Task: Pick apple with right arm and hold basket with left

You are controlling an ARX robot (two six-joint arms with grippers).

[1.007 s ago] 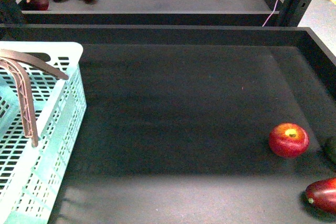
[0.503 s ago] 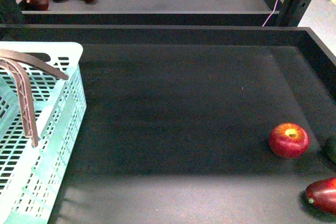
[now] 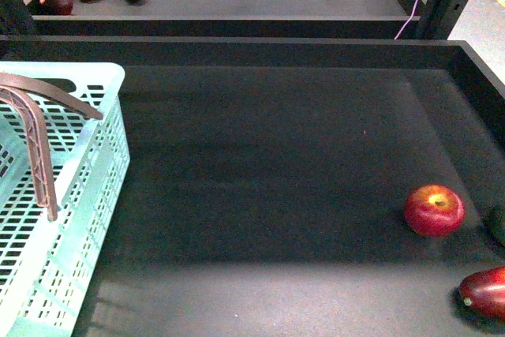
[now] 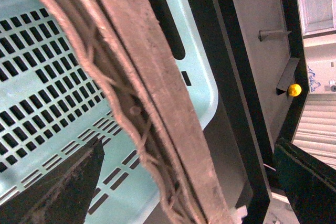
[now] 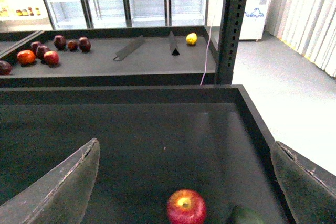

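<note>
The apple (image 3: 434, 211) sits at the right of the dark tabletop (image 3: 276, 163), near a maroon fruit (image 3: 485, 291). The right fingers (image 5: 63, 187) gape wide above it, holding nothing. The left fingers (image 4: 58, 192) are spread wide either side of the basket (image 3: 102, 155)'s brown handle (image 4: 157, 103), unclosed.

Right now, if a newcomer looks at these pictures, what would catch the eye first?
The light turquoise basket fills the near left of the dark table, its brown handles arching over it. The glossy red apple stands out at the near right, a maroon fruit lying nearer the front corner.
</note>
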